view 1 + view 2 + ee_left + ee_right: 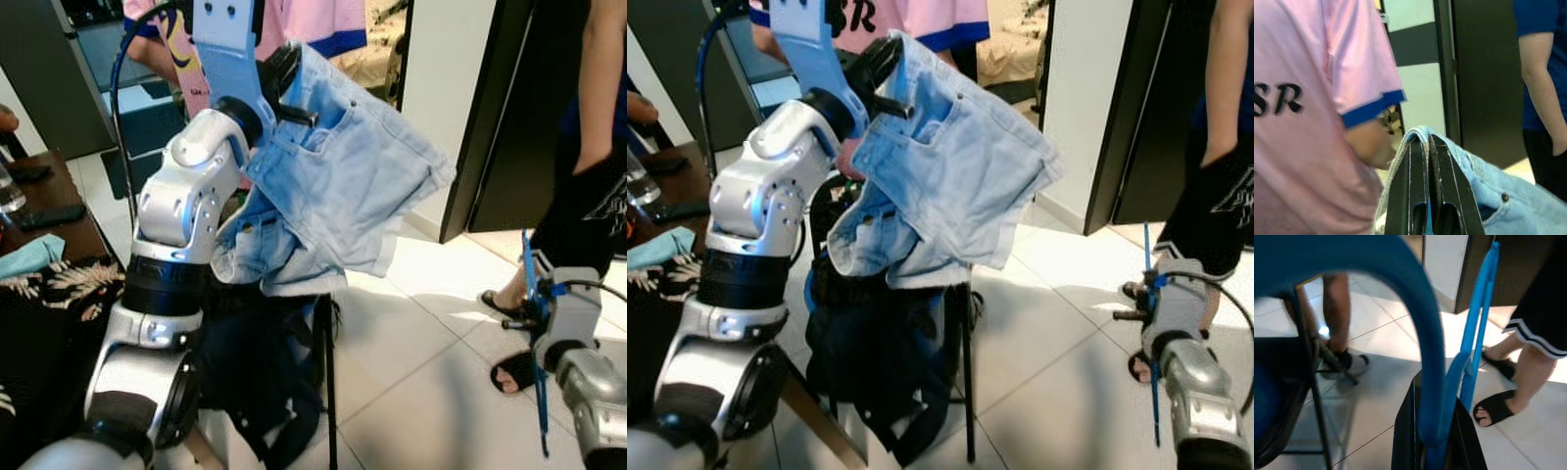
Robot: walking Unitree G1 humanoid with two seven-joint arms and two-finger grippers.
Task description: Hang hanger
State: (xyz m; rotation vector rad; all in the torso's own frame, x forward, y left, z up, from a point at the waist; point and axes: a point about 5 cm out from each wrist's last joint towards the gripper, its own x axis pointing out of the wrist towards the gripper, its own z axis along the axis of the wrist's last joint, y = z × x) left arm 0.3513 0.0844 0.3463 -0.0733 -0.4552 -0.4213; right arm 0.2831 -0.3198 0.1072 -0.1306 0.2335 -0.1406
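Observation:
My left gripper (1427, 142) is raised high and shut on the waistband of a pair of light-blue denim shorts (343, 186), which hang down crumpled from its black fingers (279, 70). Low at the right, my right gripper (1437, 399) is shut on a blue plastic hanger (1426, 338). The hanger's thin blue bar (541, 392) runs up and down past the wrist, and its curved hook arches close to the right wrist camera. Hanger and shorts are far apart.
A black folding chair draped with dark clothing (265, 372) stands right under the shorts. A person in a pink shirt (1298, 98) stands just behind the left gripper. Another person in black sandals (514, 370) stands at the right by a dark door (500, 117). A wooden table (59, 201) is at the left.

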